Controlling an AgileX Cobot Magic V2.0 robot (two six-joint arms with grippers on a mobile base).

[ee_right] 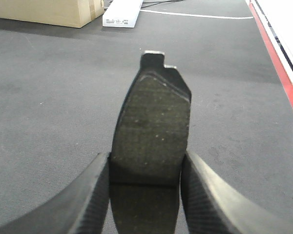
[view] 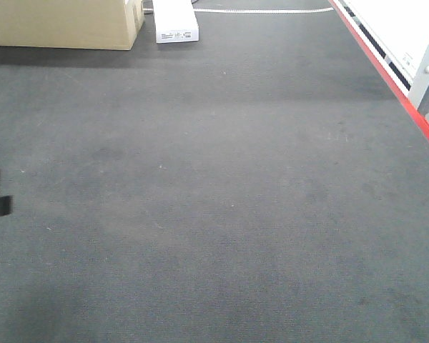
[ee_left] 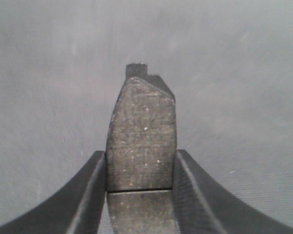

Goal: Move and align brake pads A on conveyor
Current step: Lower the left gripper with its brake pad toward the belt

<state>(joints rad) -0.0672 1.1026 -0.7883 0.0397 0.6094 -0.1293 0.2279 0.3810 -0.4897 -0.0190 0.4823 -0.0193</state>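
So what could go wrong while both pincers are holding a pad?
The left pad sticks out far past the left pincer, and the right pad past the right pincer, so either might tilt or slip out.
The front view shows no pad lying on the conveyor yet, so these could land crooked with nothing to line up against.

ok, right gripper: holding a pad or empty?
Holding. Right wrist view shows the right gripper shut on a brake pad, both fingers pressed against its sides, the pad sticking out forward over the conveyor.
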